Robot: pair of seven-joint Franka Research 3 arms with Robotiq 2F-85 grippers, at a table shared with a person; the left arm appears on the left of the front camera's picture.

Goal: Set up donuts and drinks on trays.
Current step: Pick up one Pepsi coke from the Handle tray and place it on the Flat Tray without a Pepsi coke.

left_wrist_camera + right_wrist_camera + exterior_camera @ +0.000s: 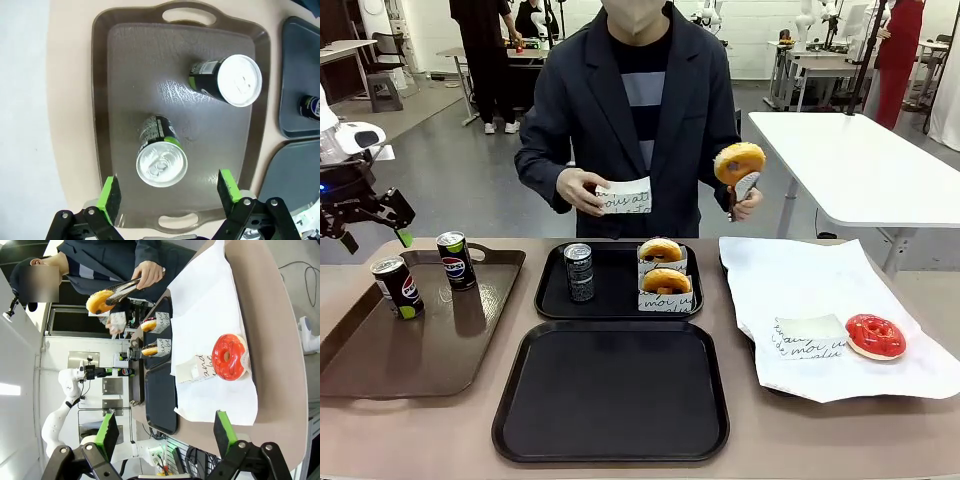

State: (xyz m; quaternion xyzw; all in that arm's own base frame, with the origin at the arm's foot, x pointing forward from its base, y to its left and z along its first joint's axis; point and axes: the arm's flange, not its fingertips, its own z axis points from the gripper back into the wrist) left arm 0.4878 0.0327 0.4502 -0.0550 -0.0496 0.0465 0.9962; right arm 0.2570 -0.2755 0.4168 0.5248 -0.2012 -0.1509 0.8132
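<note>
Two black trays lie mid-table. The far tray [616, 296] holds one drink [579, 272] and two donuts [660, 250] [666, 283] in paper sleeves. The near tray [610, 392] is bare. Two more drinks [398, 286] [455, 260] stand on a brown tray [380, 350]. My left gripper [377, 238] hangs open above that tray's far left corner. In the left wrist view the left gripper [170, 192] is just above one can [161, 164], with the other can [227, 80] beyond. My right gripper [167, 432] is open, well off a red-iced donut [229, 357].
The person holds a yellow-iced donut [739, 162] in tongs with one hand and a paper sleeve [625, 195] in the other. White paper [820, 290] at the right carries the red donut [875, 335] and a flat sleeve [807, 337].
</note>
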